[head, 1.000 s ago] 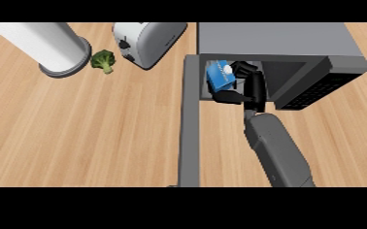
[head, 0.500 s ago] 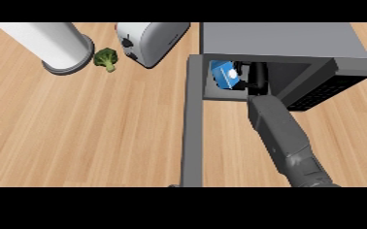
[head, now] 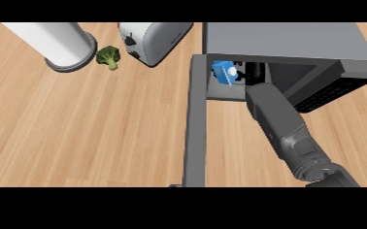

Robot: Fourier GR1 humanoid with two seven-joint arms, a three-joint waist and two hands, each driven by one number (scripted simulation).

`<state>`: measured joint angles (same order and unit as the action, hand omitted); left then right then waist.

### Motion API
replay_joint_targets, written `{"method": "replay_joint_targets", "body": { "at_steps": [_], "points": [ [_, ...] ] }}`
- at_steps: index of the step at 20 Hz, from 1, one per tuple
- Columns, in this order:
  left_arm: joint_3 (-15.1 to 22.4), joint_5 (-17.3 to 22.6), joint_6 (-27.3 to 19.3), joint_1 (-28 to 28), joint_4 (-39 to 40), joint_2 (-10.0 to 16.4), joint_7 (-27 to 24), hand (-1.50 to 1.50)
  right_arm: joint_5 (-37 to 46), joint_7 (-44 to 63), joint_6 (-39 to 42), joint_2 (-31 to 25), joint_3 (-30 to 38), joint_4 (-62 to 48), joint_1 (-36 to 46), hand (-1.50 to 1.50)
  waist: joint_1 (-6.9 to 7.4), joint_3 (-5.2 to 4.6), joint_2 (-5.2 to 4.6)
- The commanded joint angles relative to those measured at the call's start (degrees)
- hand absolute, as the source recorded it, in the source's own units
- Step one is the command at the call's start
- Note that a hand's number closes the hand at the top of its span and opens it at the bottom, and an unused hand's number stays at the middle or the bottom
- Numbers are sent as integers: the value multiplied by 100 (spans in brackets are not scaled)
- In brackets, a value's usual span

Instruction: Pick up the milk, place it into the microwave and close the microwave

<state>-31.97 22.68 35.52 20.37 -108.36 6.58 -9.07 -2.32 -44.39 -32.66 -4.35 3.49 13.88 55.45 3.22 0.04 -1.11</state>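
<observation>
The milk [head: 224, 72], a small blue carton with a white patch, stands inside the open microwave [head: 287, 41] at the left of its cavity. My right hand [head: 252, 70] is deep in the cavity right beside the carton, touching or almost touching it. Most of the hand is hidden under the microwave's top and behind my grey forearm [head: 276, 119]. The microwave door [head: 195, 126] hangs wide open, seen edge-on as a long grey bar running toward me. My left hand shows nowhere.
A white toaster [head: 150, 41] stands left of the microwave. A broccoli floret [head: 108, 57] lies beside a tall white cylinder [head: 61, 46] at the back left. Bare wooden counter [head: 93, 131] spreads left of the door.
My right arm has pushed further into the microwave, carrying the milk from the cavity's mouth to deeper inside. The hand is now largely hidden in there.
</observation>
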Motion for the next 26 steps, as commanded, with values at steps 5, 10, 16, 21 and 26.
{"method": "replay_joint_targets", "body": {
  "at_steps": [5,10,16,21,26],
  "points": [
    [125,-228,101,-69,154,-65,-123,-150,599,293,-1378,-140,-276,-683,650,150,144,0,-57],
    [-14,-86,133,-386,453,198,-150,-150,458,200,-1734,-217,-40,-744,426,150,151,6,-101],
    [74,-168,200,-276,297,124,-165,-150,326,215,-1508,-724,177,-782,326,150,280,19,-171],
    [169,-219,25,-622,415,220,58,-150,421,390,-1503,-850,133,-963,411,150,298,24,-215],
    [212,-333,-35,-657,438,122,-4,-150,340,286,-1383,-1048,247,-976,128,150,289,33,-217]
  ]
}}
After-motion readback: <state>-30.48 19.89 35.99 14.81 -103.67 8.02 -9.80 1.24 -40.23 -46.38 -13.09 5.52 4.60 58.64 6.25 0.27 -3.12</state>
